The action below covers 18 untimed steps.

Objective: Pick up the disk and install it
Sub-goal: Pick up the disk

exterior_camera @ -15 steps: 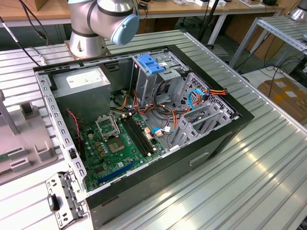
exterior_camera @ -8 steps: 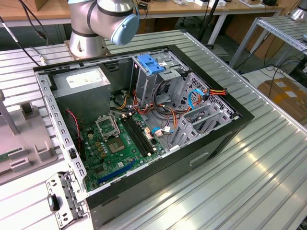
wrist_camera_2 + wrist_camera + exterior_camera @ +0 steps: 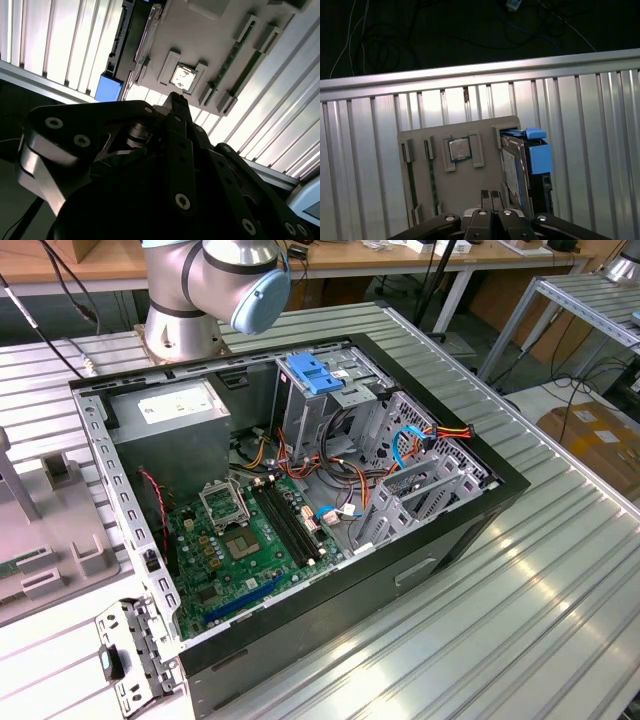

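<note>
Gripper (closed) — near upright disk

Exterior view: bright, even overhead light; soft sheen on ribbed table; computer case interior shaded. Second wrist view: harsh glare off table, gripper a dark silhouette. First wrist view: dimmer, background black.

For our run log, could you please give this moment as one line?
gripper: shut, empty, facing grey tray | disk: on edge in tray slot, not gripped | install: not done
</note>
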{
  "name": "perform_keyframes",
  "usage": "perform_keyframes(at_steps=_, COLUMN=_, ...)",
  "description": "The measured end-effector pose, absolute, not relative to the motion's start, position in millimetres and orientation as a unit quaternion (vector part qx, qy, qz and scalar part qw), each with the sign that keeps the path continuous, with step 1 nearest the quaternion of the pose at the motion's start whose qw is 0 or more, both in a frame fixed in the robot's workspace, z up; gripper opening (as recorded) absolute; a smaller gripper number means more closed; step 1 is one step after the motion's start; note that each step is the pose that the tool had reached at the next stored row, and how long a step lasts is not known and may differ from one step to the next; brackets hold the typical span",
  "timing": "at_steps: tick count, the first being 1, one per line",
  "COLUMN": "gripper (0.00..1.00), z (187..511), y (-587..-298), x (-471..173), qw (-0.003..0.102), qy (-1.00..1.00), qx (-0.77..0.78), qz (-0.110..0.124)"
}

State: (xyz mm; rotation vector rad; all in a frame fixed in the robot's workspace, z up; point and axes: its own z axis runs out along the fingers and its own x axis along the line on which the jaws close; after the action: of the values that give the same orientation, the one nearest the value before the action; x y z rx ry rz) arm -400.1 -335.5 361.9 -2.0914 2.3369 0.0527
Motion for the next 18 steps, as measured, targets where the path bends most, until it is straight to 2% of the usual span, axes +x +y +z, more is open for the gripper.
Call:
perform_keyframes(at_steps=11, gripper=0.11, z=361.9, y=-335.5, x=-400.0, qw=0.002, qy=0.742, qx=-0.67, qz=0.017)
perform_keyframes(at_steps=13, gripper=0.24, z=361.9, y=-335.5, x=-400.0, qw=0.002, qy=0.742, qx=-0.67, qz=0.017)
perform_keyframes(at_steps=16, gripper=0.29, z=361.9, y=-335.5, x=-400.0, qw=0.002, qy=0.742, qx=-0.67, qz=0.017)
perform_keyframes(at_steps=17, gripper=0.36, z=361.9, y=-335.5, x=-400.0, qw=0.002, qy=0.742, qx=-0.67, qz=0.017)
perform_keyframes(at_steps=18, gripper=0.48, z=361.9, y=-335.5, x=-400.0, qw=0.002, qy=0.742, qx=-0.67, qz=0.017)
